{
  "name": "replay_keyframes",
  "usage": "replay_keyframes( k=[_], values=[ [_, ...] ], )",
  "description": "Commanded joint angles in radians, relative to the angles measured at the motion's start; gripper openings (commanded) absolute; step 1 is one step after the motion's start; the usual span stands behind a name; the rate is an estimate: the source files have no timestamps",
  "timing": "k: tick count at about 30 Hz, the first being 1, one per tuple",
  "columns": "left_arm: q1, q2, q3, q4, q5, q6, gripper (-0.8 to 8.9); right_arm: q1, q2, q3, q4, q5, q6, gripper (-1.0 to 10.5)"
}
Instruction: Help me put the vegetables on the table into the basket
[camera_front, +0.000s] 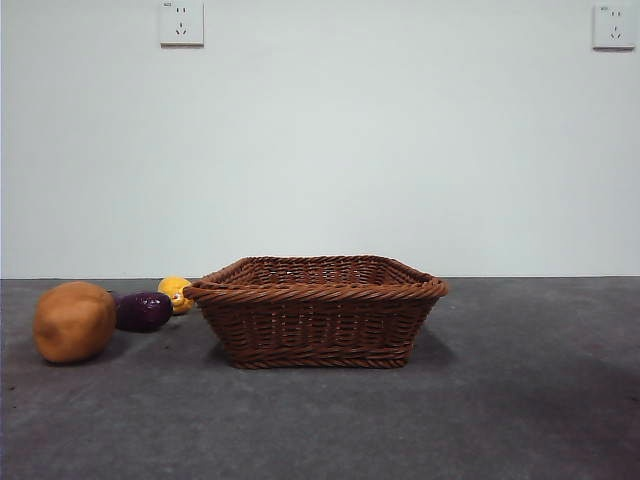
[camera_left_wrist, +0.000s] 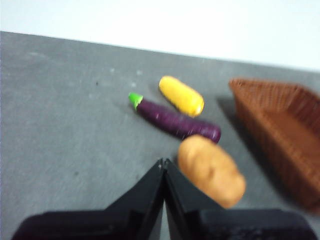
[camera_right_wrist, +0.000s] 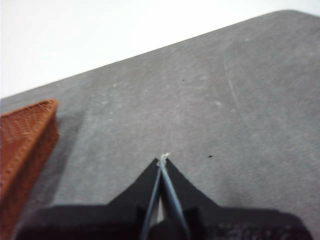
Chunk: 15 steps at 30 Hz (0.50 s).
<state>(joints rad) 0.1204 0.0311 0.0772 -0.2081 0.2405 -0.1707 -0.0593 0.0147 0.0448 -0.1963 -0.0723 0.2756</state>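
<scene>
Closest to the left gripper (camera_left_wrist: 163, 162), whose two black jaws are pressed together with nothing between them, lies the potato (camera_left_wrist: 212, 170). It sits just beside the jaw tips, on the side toward the basket (camera_left_wrist: 285, 125), resting on the dark grey table (camera_left_wrist: 65, 115). It does not touch the jaws. Just past the potato lies the purple vegetable (camera_left_wrist: 175, 119), long and dark with a bright green stem end, its blunt end close against the potato. Beyond that, a little farther from the gripper, lies the yellow vegetable (camera_left_wrist: 181, 95), alongside the purple one and near it. The wicker basket stands off to the side of all three, apart from them, and nothing can be seen inside it.

From the front, the potato (camera_front: 74, 321) is nearest, the purple one (camera_front: 143, 311) behind it, and the yellow one (camera_front: 175, 291) farthest back, partly hidden by the rim of the basket (camera_front: 315, 312). Neither arm shows in this view.

The right gripper (camera_right_wrist: 163, 160) hangs over bare table (camera_right_wrist: 225, 100) with its jaws closed tip to tip, empty. A corner of the basket (camera_right_wrist: 25, 140) lies well off to one side of it.
</scene>
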Motion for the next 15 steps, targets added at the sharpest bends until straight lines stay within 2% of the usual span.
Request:
replay_keyframes(
  k=[1,8,15],
  values=[
    [-0.003,0.016,0.056,-0.002,0.023,-0.069,-0.07,0.000,0.021,0.053,0.009,-0.016,0.060,-0.1],
    [-0.004,0.123,0.228,-0.116,0.082,-0.061,-0.07,0.000,0.161,0.258,-0.058,-0.104,0.057,-0.1],
    [-0.004,0.278,0.414,-0.245,0.187,0.000,-0.07,0.000,0.384,0.554,-0.280,-0.258,-0.088,-0.1]
  ],
)
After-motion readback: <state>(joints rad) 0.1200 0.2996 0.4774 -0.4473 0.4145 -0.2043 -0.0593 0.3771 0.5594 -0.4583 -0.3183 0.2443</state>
